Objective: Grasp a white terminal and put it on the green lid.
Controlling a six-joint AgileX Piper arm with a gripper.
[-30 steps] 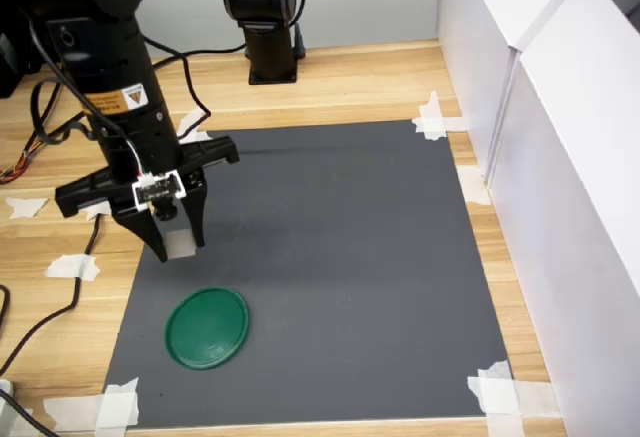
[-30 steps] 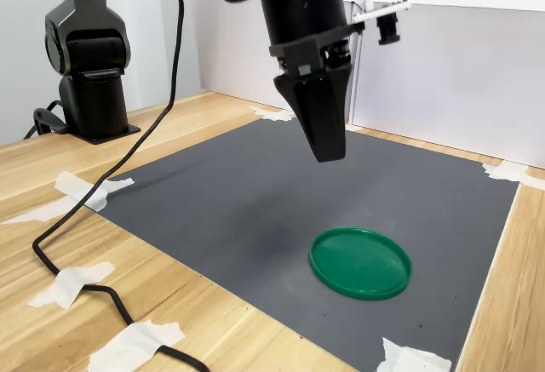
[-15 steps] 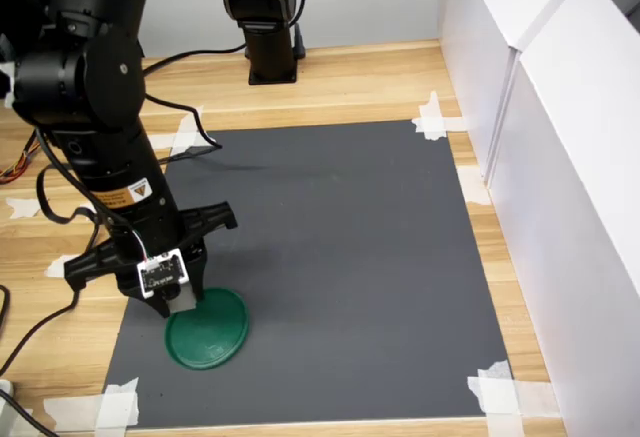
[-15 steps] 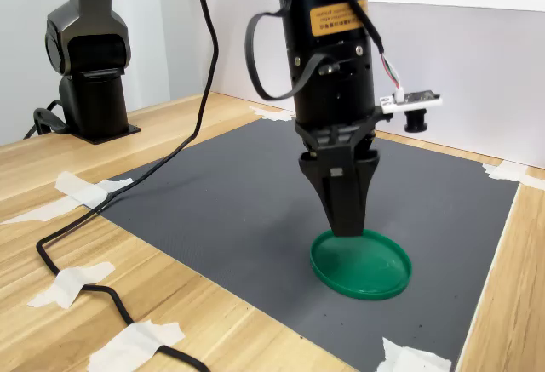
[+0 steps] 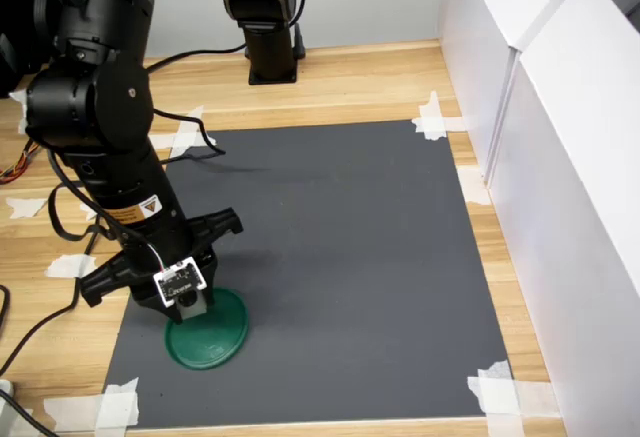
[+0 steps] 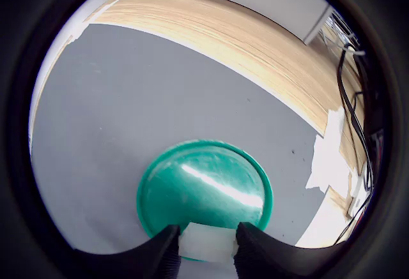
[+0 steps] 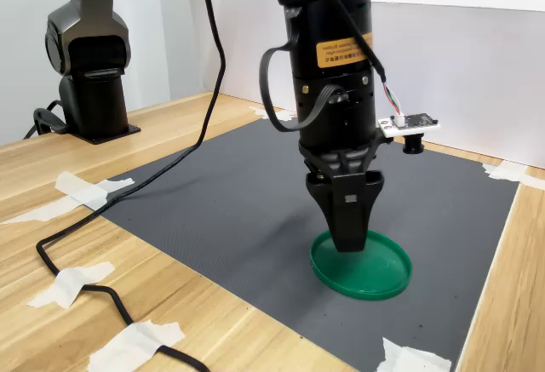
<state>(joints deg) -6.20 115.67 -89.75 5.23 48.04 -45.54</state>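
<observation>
White terminal [image 6: 208,242] is a tiny, pale plastic block. It looks very light and hard, and a bit smooth, so I think it could slip or pop out if it is squeezed on a corner. The best place to hold it is on its two flat sides, and that is how it is held now.

The gripper [image 6: 206,250] is about half open, with just the small block pinched between its two dark fingers [image 6: 160,253]. In the wrist view the block sits right at the fingertips, filling the gap between them.

The gripper points straight down over the green lid [image 6: 204,189]. In the second exterior view the gripper [image 7: 348,244] has its tips very low over the green lid [image 7: 383,274], toward the lid's 9 o'clock side. I cannot tell if the block is touching the lid yet. In the first exterior view the gripper [image 5: 192,309] is over the lid's 11 o'clock part, and the green lid [image 5: 220,337] lies near the 7 o'clock corner of the dark mat [image 5: 330,257] on the wooden tabletop [image 5: 350,82].

The lid is flat, stiff and shiny, so I think the light block could slide or bounce if it is let go from too high. A slow, small opening, done low, looks safest.
</observation>
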